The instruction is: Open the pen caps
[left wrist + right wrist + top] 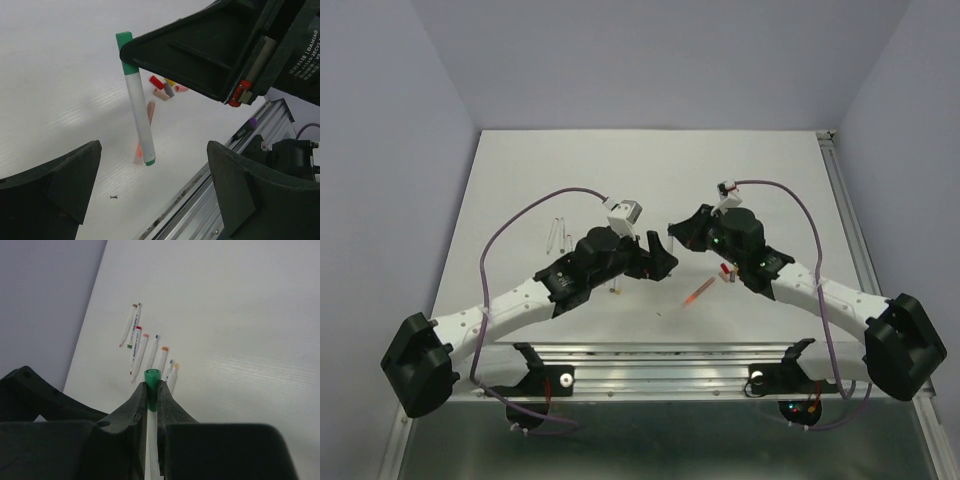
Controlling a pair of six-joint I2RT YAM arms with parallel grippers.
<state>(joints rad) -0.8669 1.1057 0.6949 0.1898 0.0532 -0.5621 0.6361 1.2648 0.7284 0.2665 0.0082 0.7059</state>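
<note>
My right gripper (151, 388) is shut on the green cap (152, 376) of a white-barrelled pen (139, 115), which hangs below it over the table. In the left wrist view the cap (124, 46) shows at the tip of the right gripper's finger (190, 55). My left gripper (155, 172) is open, its jaws wide apart below and either side of the pen's lower end, not touching it. In the top view the two grippers, left (663, 258) and right (672, 229), meet at mid-table. Several loose caps (165, 87) lie in a small pile.
An orange-tipped pen (698, 292) lies near the cap pile (725, 272). Several uncapped pens (147, 347) lie in a row at the left (558, 232). A metal rail (660, 355) runs along the front edge. A tiny dark speck (114, 197) lies on the table.
</note>
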